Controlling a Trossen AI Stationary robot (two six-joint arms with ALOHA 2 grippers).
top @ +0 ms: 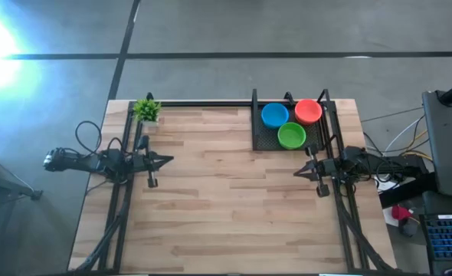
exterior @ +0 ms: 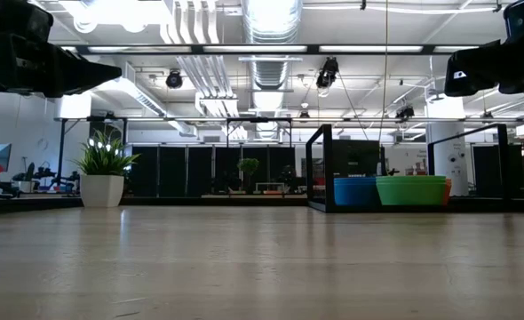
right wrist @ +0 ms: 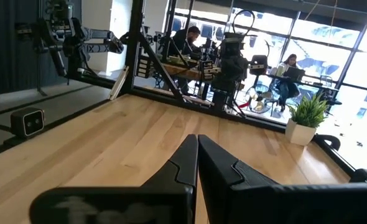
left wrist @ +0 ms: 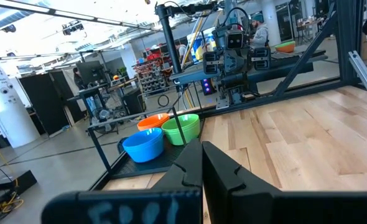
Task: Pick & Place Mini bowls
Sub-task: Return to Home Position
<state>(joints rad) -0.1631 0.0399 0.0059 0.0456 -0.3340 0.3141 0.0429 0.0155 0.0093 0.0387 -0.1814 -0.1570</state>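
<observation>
1. The right gripper (top: pixel 298 171) is empty, with its fingers pressed together, as the right wrist view confirms (right wrist: pixel 196 152). It hangs above the right side of the counter (top: pixel 226 215) and points across the width toward the left arm.
2. The left gripper (top: pixel 167 160) is also empty and pressed together, as the left wrist view confirms (left wrist: pixel 202 158). It hangs over the left side and points back toward the right arm. The potted plant (top: pixel 146 110) stands near it at the far edge.
3. All the mini bowls in view sit in the black wire shelf (top: pixel 261 138) at the far right corner of the counter.
   - The blue bowls (top: pixel 275 115) and the orange bowls (top: pixel 308 111) stand side by side at the back.
   - The green bowls (top: pixel 291 136) stand in front, close against both.
   - The number of bowls in each pile cannot be counted from above.
   - No bowl lies on the bare wood.
4. Governing relation:
   - The shelf lies off to one side of the right gripper's pointing axis, toward the far edge.
   - The green pile is the nearest, just beyond the right fingertips.
   - The right arm is much the nearer of the two.
   - The left gripper is well apart, and the shelf lies diagonally ahead of it.
   - The bowls are round, so there is no long axis to align with.
5. Judgement: placing appears complete, and the arms are already parked. The right arm should stay where it is. A swing toward the far edge risks striking the shelf frame.
</observation>
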